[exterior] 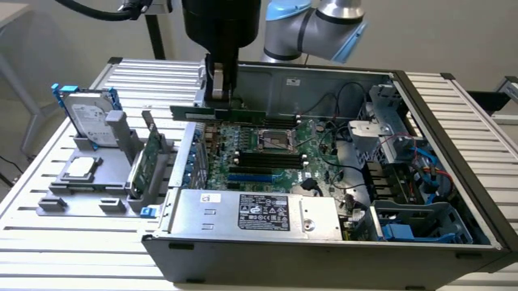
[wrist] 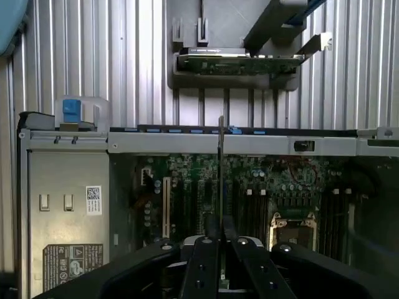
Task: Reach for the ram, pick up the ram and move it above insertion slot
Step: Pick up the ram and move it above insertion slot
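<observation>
My gripper (exterior: 220, 102) is shut on the ram (exterior: 218, 113), a long thin green stick held level over the far left part of the open computer case. It hangs above the motherboard (exterior: 312, 154), apart from the black memory slots (exterior: 263, 159) that lie lower and nearer the case's middle. In the wrist view the ram (wrist: 220, 162) appears edge-on as a thin line running out from between the fingers (wrist: 206, 261) of the gripper (wrist: 220, 240), with the motherboard (wrist: 199, 193) below it.
The case wall (exterior: 324, 267) surrounds the board, with a silver power supply (exterior: 259, 212) at the front and cables at the exterior view's right. On the left, a grey holder (exterior: 81, 194) carries a hard drive (exterior: 87, 115) and a green expansion card (exterior: 145, 160).
</observation>
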`<act>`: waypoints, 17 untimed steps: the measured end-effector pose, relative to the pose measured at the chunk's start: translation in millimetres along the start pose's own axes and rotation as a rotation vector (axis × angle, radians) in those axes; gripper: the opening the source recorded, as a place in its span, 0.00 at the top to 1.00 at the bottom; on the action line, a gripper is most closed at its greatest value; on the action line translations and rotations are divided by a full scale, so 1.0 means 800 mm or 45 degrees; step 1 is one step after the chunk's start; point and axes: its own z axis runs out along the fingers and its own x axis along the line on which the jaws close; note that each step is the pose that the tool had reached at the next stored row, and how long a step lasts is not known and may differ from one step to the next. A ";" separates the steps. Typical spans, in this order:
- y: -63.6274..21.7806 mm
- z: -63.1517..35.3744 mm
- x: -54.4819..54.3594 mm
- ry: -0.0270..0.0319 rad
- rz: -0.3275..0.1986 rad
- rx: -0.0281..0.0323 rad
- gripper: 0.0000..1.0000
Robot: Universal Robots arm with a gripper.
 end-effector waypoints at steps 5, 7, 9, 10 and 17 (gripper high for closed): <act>-0.024 0.009 -0.013 0.0000 0.000 0.0000 0.86; -0.032 0.013 -0.019 -0.0001 0.000 0.0000 0.86; -0.039 0.016 -0.026 -0.0001 0.000 0.0000 0.86; -0.042 0.017 -0.030 0.0000 0.000 0.0000 0.86; -0.061 0.023 -0.052 0.0000 -0.001 0.0102 0.86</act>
